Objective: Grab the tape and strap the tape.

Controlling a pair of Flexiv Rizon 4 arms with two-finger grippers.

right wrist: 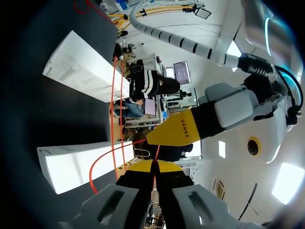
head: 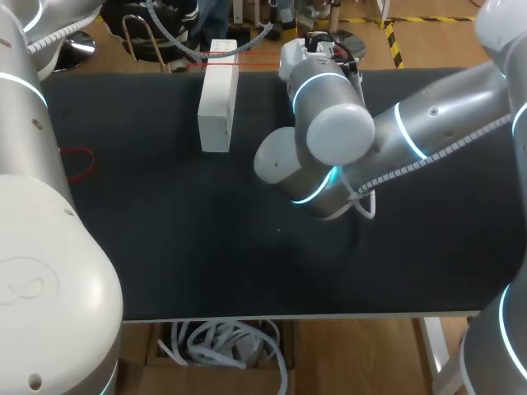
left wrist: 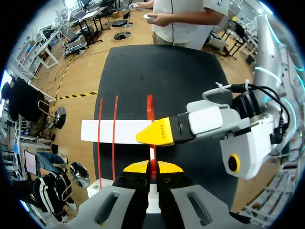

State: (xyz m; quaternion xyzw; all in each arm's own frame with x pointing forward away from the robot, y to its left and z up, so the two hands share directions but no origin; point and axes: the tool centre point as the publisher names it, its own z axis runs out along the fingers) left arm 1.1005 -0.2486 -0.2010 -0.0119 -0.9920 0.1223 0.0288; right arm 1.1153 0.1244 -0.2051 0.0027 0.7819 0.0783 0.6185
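Red tape (left wrist: pixel 149 107) tight between left gripper's (left wrist: pixel 152 167) tips, seemingly right gripper's (right wrist: pixel 153 166) too.

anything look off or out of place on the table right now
A loose red loop lies at the table's left side, apart from the white box. The red tape across the box runs straight, not in loops.
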